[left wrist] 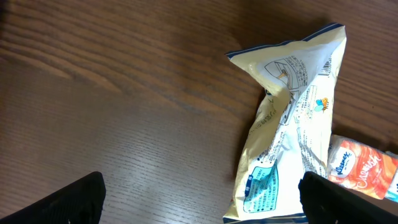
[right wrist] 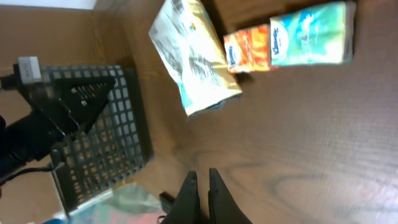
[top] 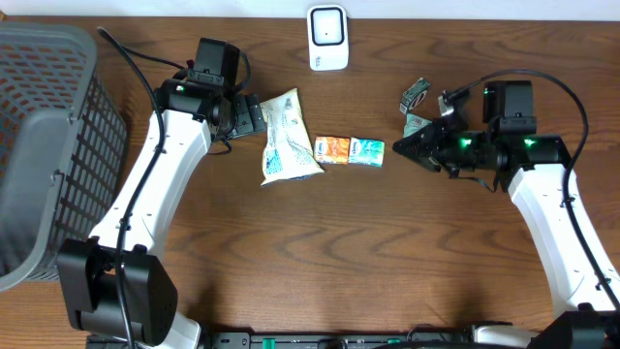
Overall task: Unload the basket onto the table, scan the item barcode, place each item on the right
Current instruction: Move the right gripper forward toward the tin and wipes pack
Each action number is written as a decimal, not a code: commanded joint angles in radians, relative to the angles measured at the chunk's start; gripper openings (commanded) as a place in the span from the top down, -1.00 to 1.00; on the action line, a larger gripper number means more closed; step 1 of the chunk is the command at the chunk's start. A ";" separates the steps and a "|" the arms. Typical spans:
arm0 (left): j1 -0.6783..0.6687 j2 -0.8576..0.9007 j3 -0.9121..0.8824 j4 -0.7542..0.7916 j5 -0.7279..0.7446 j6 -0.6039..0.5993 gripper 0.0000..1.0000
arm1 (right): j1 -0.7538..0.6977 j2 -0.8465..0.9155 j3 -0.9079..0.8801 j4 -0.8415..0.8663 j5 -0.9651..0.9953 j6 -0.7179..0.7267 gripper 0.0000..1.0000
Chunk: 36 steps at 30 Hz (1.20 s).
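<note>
Your right gripper [right wrist: 199, 186] has its fingers pressed together on nothing, tip just beside the teal tissue pack [top: 366, 150]; your left gripper [top: 254, 116] is spread wide, empty, beside the snack bag [top: 289, 136]. Judged stage: pickup, nothing lifted. Next, grasp one item and face its barcode toward the scanner [top: 327, 37].

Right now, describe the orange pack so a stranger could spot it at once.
From the white scanner at the table's far edge, come down to a row of three. The orange pack is the middle one, between the cream bag and the teal pack.
</note>
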 commanded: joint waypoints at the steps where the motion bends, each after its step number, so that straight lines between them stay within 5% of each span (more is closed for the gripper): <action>1: 0.003 0.000 -0.001 -0.003 -0.002 -0.002 -0.95 | 0.011 0.001 0.020 -0.008 0.023 0.086 0.98; 13: 0.003 0.000 -0.001 -0.003 -0.002 -0.002 -0.95 | 0.011 0.001 0.042 -0.048 0.333 0.042 0.98; 22: 0.003 0.000 -0.001 -0.003 -0.002 -0.002 -0.95 | 0.011 0.045 0.332 -0.064 0.504 -0.071 0.96; 31: 0.003 0.000 -0.001 -0.003 -0.002 -0.002 -0.96 | -0.004 0.364 0.678 -0.253 0.522 -0.156 0.88; 35: 0.003 0.000 -0.001 -0.003 -0.002 -0.002 -0.96 | -0.001 0.505 0.758 -0.410 0.523 -0.346 -0.35; 36: 0.003 0.000 -0.001 -0.003 -0.002 -0.002 -0.95 | -0.002 0.515 0.758 -0.423 0.527 -0.384 -0.44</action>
